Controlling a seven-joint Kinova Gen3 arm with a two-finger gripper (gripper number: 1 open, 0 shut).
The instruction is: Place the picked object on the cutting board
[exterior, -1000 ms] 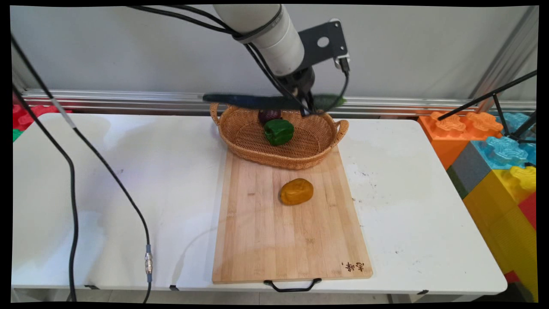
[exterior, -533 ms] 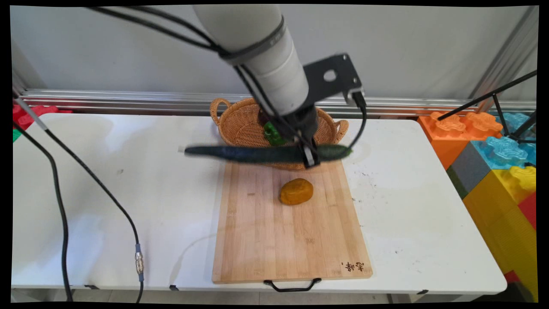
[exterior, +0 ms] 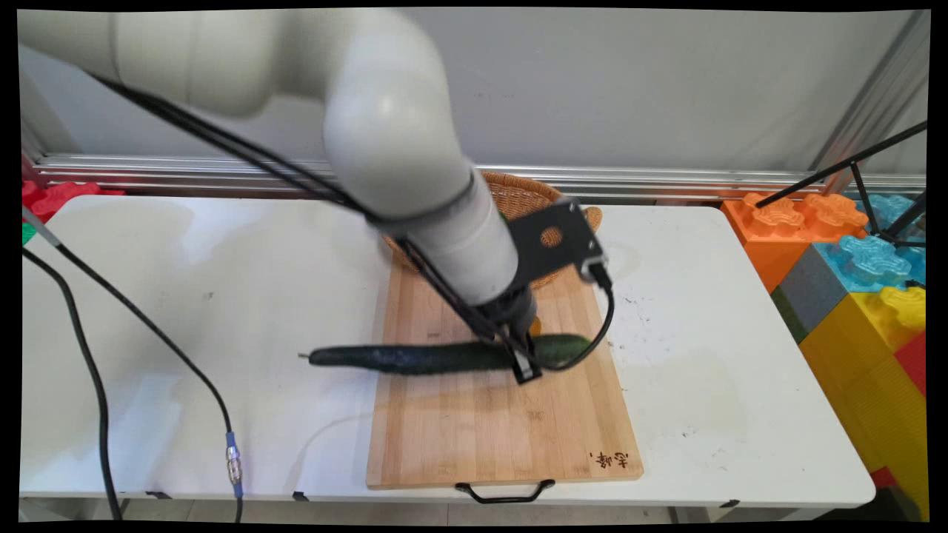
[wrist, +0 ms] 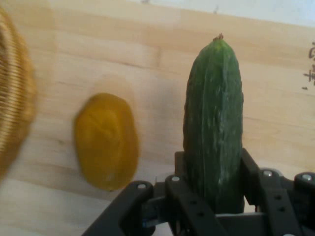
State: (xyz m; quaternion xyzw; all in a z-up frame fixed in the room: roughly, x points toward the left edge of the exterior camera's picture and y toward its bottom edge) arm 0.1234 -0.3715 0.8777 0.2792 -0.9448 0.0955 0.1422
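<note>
My gripper (exterior: pixel 524 363) is shut on a long dark green cucumber (exterior: pixel 437 357), gripping it near its right end. The cucumber hangs level just above the wooden cutting board (exterior: pixel 481 429), its left end reaching out over the white table. In the hand view the cucumber (wrist: pixel 214 123) stands between the fingers (wrist: pixel 251 172), and a yellow-orange potato (wrist: pixel 106 140) lies on the board (wrist: pixel 147 44) to its left. In the main view the arm hides nearly all of the potato (exterior: pixel 535 324).
A wicker basket (exterior: pixel 533 196) stands at the board's far end, mostly behind the arm; its edge (wrist: pixel 12 103) shows at the hand view's left. Black cables (exterior: pixel 148 333) hang over the table's left side. Coloured foam blocks (exterior: pixel 852 274) are stacked at the right.
The arm has carried the cucumber from above the basket toward the near side and down, so it now hangs low over the board in front of the potato.
</note>
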